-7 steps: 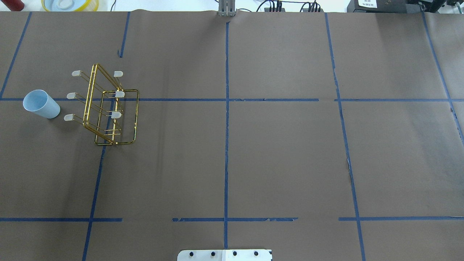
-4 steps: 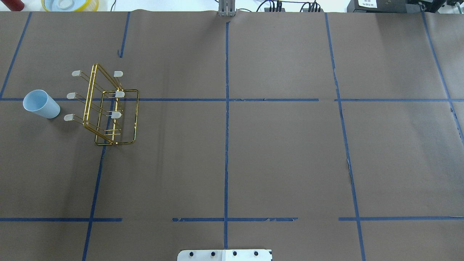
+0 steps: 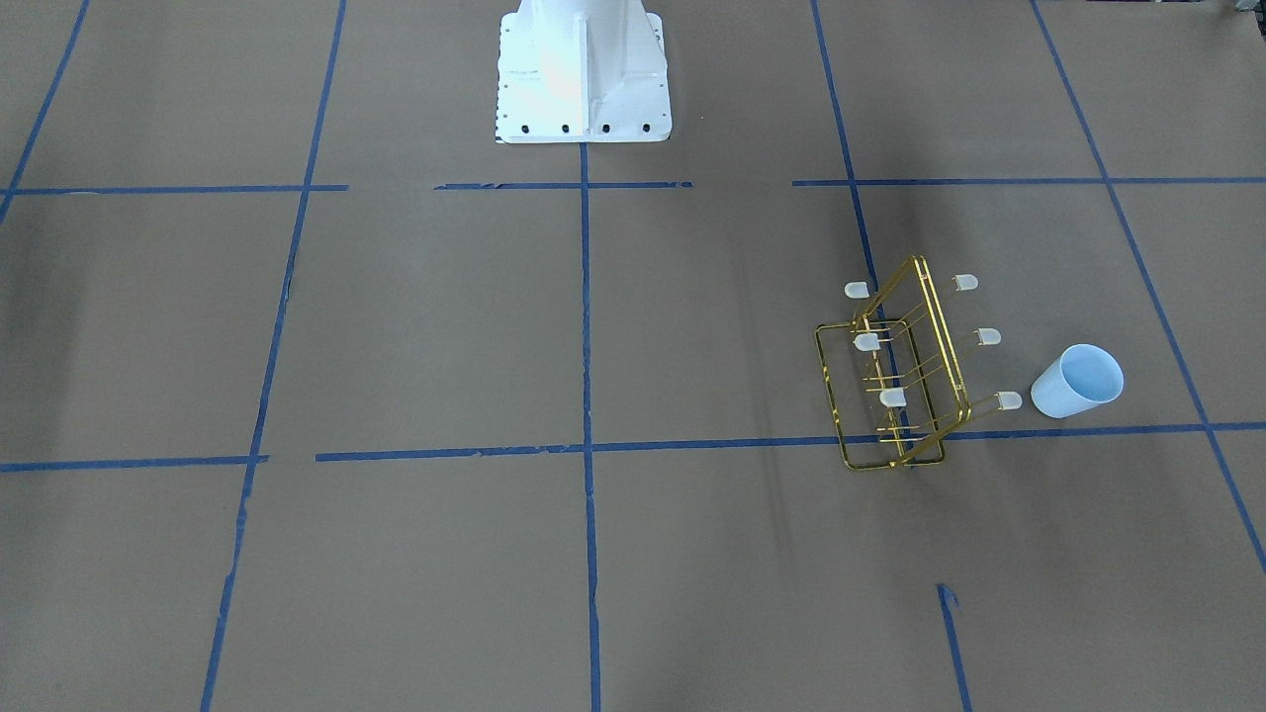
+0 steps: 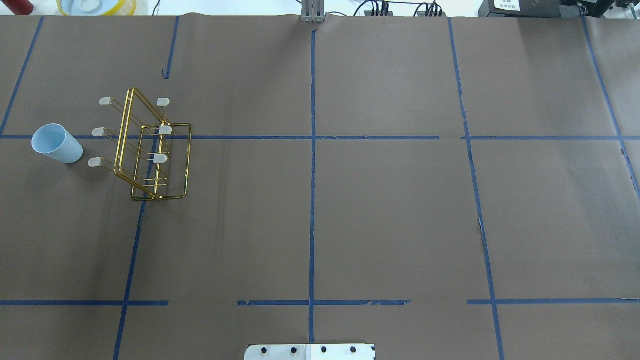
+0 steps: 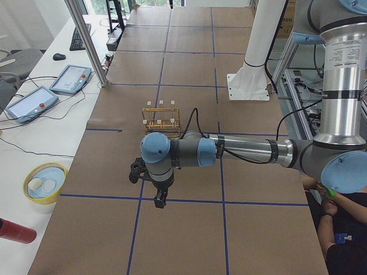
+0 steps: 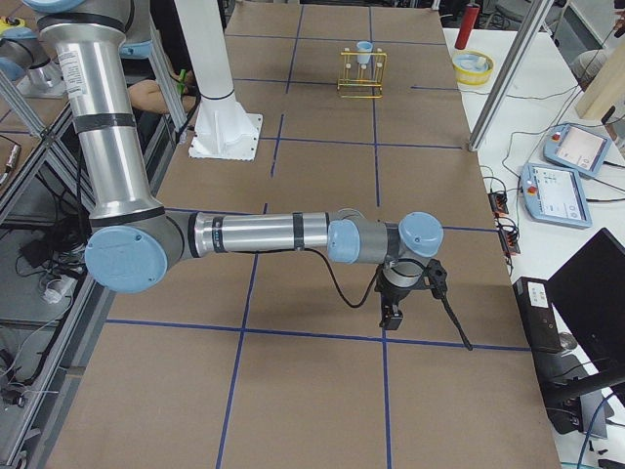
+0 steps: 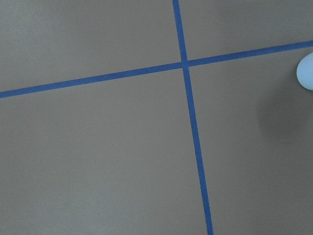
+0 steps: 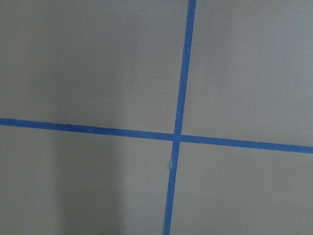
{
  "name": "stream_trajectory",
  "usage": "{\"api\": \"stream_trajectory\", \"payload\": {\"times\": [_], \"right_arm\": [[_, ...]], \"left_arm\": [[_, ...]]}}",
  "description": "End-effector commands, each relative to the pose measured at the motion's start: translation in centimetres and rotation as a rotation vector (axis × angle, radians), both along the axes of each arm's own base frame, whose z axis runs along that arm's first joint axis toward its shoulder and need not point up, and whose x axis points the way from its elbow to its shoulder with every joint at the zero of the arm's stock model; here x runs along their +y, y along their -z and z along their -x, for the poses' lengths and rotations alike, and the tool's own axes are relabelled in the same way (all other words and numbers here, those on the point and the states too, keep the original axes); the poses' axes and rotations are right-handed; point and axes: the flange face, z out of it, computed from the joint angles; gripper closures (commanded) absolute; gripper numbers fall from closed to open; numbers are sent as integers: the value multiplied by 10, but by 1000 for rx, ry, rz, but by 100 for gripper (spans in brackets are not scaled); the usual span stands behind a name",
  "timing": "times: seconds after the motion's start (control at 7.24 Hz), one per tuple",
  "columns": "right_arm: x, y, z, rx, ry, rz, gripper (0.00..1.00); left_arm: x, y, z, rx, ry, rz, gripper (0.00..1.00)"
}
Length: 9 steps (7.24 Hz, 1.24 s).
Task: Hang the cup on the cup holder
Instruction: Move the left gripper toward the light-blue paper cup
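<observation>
The cup is a pale blue tumbler that stands mouth up on the brown table, far left in the overhead view. It also shows in the front-facing view. The cup holder, a gold wire rack with white-capped prongs, stands just right of it, and nothing hangs on it. A pale blue edge shows at the right of the left wrist view. My left gripper and my right gripper show only in the side views, above bare table. I cannot tell whether they are open or shut.
The robot's white base plate is at the table's near middle edge. A yellow bowl, a red bottle and tablets lie on the white bench beyond the table. Blue tape lines cross the brown paper.
</observation>
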Motion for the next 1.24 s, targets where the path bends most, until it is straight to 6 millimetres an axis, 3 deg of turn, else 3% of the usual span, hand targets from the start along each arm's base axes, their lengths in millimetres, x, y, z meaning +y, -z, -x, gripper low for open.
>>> {"api": "stream_trajectory", "payload": {"times": [0.0, 0.14, 0.41, 0.69, 1.11], "right_arm": [[0, 0, 0, 0, 0, 1, 0], [0, 0, 0, 0, 0, 1, 0], [0, 0, 0, 0, 0, 0, 0], [0, 0, 0, 0, 0, 1, 0], [0, 0, 1, 0, 1, 1, 0]], "left_arm": [[-10, 35, -5, 2, 86, 19, 0], [-13, 55, -13, 9, 140, 37, 0], [-24, 101, -57, -100, 196, -45, 0], [-22, 136, -114, -70, 255, -93, 0], [13, 125, -203, -21, 408, -110, 0]]}}
